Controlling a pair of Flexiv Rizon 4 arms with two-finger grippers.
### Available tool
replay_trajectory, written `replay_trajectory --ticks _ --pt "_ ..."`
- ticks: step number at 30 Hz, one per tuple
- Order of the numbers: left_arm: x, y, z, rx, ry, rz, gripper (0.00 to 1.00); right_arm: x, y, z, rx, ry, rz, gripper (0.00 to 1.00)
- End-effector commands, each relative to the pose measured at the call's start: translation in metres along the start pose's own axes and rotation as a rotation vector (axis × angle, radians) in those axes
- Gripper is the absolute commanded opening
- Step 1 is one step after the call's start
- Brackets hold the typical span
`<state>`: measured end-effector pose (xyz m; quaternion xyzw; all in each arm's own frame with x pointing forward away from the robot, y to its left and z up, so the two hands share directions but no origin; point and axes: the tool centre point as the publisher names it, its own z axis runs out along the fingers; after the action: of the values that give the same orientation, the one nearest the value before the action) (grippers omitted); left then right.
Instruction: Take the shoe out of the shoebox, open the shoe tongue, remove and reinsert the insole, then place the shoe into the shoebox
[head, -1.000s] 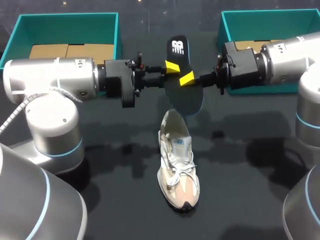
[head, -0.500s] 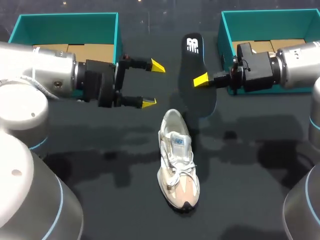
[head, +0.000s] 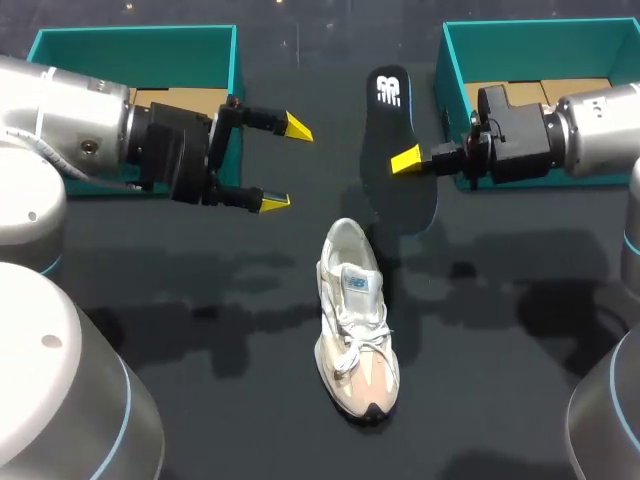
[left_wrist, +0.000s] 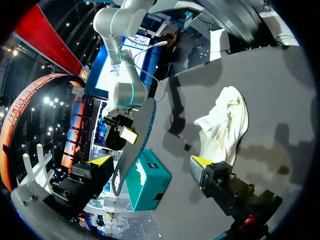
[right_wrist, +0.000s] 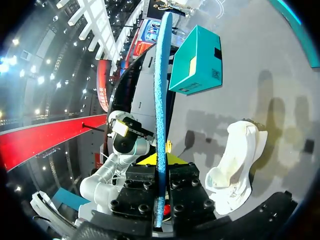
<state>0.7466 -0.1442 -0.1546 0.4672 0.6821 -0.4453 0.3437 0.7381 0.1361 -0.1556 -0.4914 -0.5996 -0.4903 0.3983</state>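
Observation:
A beige and white shoe (head: 355, 320) lies on the black table, toe toward the front edge. Above and behind its heel hangs a black insole (head: 385, 120), and my right gripper (head: 407, 158) is shut on its middle. In the right wrist view the insole (right_wrist: 161, 90) stands edge-on, blue-rimmed, clamped in my right gripper (right_wrist: 159, 167), with the shoe (right_wrist: 237, 160) beside it. My left gripper (head: 285, 165) stands wide open and empty, left of the insole and apart from it. The left wrist view shows that gripper (left_wrist: 150, 162) open, with the insole (left_wrist: 135, 145) ahead and the shoe (left_wrist: 225, 125) off to one side.
Two teal shoeboxes sit along the back of the table, one at the left (head: 135, 45) behind my left arm and one at the right (head: 455, 60) behind my right arm. Brown card shows inside both.
My left gripper has let go of the insole, opened wide and drawn back to the left. My right gripper has carried the insole a little to the right.

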Motion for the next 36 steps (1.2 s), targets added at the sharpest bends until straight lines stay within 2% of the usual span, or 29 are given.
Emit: replay_trajectory --ticks 1,10,14,15,29,32,36 --pt "0.005 -0.002 -0.003 -0.101 0.078 -0.109 1.0 -0.005 0.003 0.0 0.025 0.004 -0.023 0.0" --pt "0.02 0.002 -0.029 -0.197 0.243 -0.378 1.0 -0.013 0.016 -0.004 0.049 -0.014 -0.106 0.0" --pt "0.028 0.003 -0.041 -0.169 0.325 -0.517 1.0 -0.017 0.021 -0.003 0.031 -0.02 -0.147 0.0" --pt "0.03 0.003 -0.045 -0.205 0.342 -0.493 1.0 -0.018 0.023 -0.002 0.026 -0.028 -0.15 0.0" --pt "0.03 0.003 -0.045 -0.205 0.342 -0.493 1.0 -0.018 0.023 -0.002 0.026 -0.028 -0.15 0.0" --pt "0.044 0.006 -0.037 -0.2 0.365 -0.639 1.0 -0.027 0.024 0.001 0.017 -0.047 -0.167 0.0" --pt "0.058 0.006 -0.03 -0.277 0.377 -0.741 1.0 -0.035 0.026 0.003 0.01 -0.042 -0.213 0.0"
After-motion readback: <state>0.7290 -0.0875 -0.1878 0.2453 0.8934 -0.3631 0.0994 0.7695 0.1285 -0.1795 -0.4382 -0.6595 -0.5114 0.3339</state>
